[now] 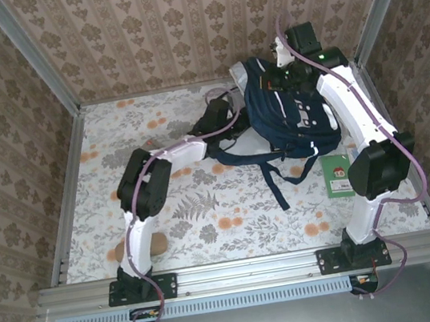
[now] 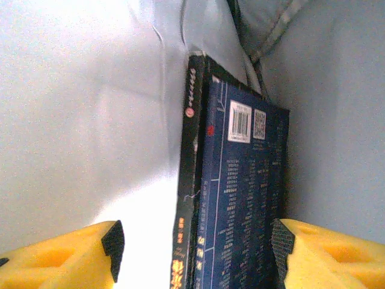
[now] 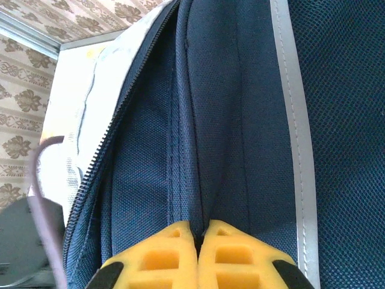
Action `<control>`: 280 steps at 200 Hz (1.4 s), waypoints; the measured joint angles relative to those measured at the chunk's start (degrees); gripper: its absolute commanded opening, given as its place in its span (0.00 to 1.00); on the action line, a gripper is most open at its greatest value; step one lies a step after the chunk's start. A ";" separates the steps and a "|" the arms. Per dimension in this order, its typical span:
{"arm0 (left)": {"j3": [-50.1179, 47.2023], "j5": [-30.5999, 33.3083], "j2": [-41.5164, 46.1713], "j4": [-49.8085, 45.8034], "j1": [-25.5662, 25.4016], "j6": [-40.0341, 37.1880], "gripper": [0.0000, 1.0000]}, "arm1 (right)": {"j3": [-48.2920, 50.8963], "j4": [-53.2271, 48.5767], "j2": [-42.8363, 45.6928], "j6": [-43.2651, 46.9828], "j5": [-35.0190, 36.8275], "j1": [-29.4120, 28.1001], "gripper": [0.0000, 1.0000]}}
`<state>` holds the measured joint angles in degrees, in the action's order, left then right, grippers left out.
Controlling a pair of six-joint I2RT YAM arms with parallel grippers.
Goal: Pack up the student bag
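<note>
The student bag is a navy backpack lying at the back right of the table. A thin white stripe runs across its front, and its zipper is open. My right gripper is shut on a fold of the bag's navy fabric near the top. My left gripper is inside the bag's pale lining, fingers partly open. A dark blue book with a barcode stands on edge between them. Its right edge is at the right pad, and there is a clear gap to the left pad.
A green card lies on the floral table beside the right arm. A tan object sits by the left arm's base. The bag's dark straps trail toward the table's middle. Wallpapered walls and metal rails close in the table.
</note>
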<state>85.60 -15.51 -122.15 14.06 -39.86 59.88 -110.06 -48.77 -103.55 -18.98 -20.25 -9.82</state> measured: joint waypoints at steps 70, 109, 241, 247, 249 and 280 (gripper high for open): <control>-11.54 2.78 14.56 -8.94 4.15 -5.86 0.68 | 8.52 5.73 5.86 0.66 3.32 -0.35 0.44; -15.43 3.52 20.63 -14.73 5.03 -10.19 0.68 | 21.11 7.15 15.41 -0.79 10.34 -0.31 0.51; -24.33 5.53 39.39 -26.80 5.84 -18.40 0.77 | 69.22 14.99 34.95 -12.61 20.13 16.20 0.63; -24.50 5.75 39.82 -27.23 5.84 -18.43 0.77 | 69.31 15.89 33.68 -12.72 19.91 16.72 0.63; -24.55 5.79 40.00 -27.45 5.86 -18.40 0.77 | 69.31 16.17 33.24 -12.76 19.85 16.87 0.63; -24.65 7.04 43.23 -29.27 5.88 -18.51 0.77 | 69.33 19.50 27.21 -12.96 19.32 17.73 0.60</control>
<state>60.95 -8.47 -78.91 -15.20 -33.98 41.36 -40.73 -29.28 -76.34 -31.94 -0.93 7.90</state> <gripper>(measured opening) 0.771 0.614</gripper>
